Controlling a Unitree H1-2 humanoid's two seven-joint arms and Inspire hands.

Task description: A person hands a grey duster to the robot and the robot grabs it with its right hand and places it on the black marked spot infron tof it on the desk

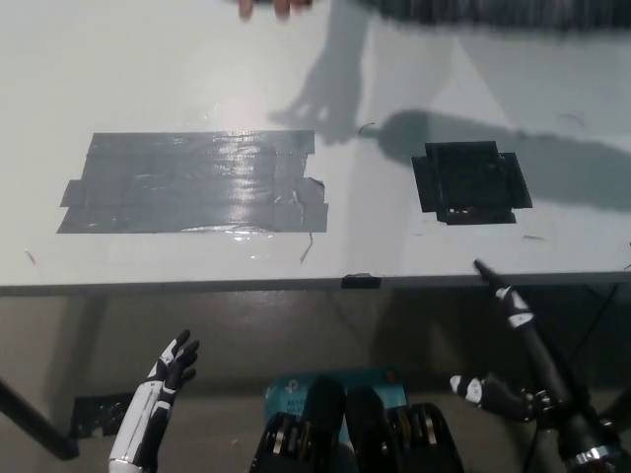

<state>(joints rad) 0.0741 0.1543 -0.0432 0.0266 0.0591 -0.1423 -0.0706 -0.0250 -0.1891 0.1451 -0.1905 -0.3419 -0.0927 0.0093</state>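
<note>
Below the tabletop's (325,268) near edge, the right hand (513,389) moves with fingers spread and empty; the duster is only partly visible, so reaching early risks missing the handover.

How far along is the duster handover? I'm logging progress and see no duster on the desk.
Nothing looks done: the black marked spot is bare and the duster is only partly in view. A person's hand shows at the desk's far edge. The right hand and left hand hang open below the desk, holding nothing. Handover, grasp and placement remain.
</note>
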